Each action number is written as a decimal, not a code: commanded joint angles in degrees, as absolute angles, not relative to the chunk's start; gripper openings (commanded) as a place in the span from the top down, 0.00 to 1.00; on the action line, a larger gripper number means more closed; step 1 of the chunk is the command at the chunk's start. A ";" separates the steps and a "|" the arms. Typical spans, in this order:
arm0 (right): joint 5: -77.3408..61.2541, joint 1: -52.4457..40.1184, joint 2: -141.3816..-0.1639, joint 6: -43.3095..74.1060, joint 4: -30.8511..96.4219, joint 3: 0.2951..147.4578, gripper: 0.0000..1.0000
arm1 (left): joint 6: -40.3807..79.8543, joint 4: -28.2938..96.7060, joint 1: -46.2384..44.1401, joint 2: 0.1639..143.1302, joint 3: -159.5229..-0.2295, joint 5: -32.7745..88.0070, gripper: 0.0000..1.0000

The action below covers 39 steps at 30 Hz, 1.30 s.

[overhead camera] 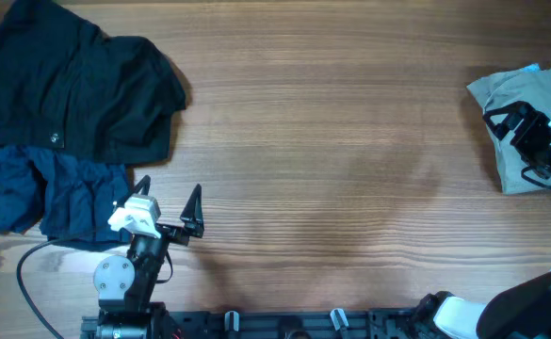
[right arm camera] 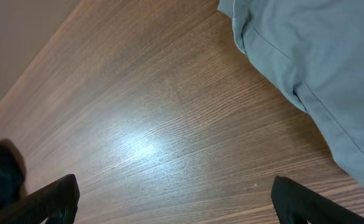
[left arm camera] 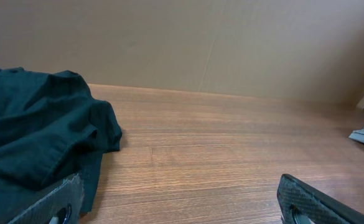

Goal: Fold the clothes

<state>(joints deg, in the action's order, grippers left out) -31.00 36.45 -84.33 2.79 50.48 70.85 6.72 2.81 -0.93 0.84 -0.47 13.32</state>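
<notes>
Overhead: apparently one khaki garment

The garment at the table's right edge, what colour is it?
The garment is plain pale khaki-grey, clearest in the right wrist view.

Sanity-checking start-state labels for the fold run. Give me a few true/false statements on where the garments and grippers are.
1. The khaki garment lies at the right side of the table. True.
2. The right gripper is shut on it. False: its jaws stand open over the garment's edge, holding nothing.
3. The black garment and the navy garment touch, on the left. True.
4. The left gripper holds the navy garment. False: it is open and empty, beside it.
</notes>
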 commanded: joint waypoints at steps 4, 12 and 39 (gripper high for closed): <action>-30.85 36.23 -84.93 3.20 50.13 70.81 0.00 | 6.83 3.18 -0.40 0.60 -0.32 12.80 0.00; -30.72 36.23 -84.99 3.14 50.09 70.81 0.00 | 6.83 3.18 -0.40 0.60 -0.32 12.80 0.00; -2.66 6.70 -15.66 19.51 3.22 17.56 0.00 | 6.83 3.18 -0.40 0.60 -0.34 12.80 0.00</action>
<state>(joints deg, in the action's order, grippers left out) -2.68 6.98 -20.58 17.74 3.84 21.76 6.72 2.83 -0.78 0.84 -0.49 13.15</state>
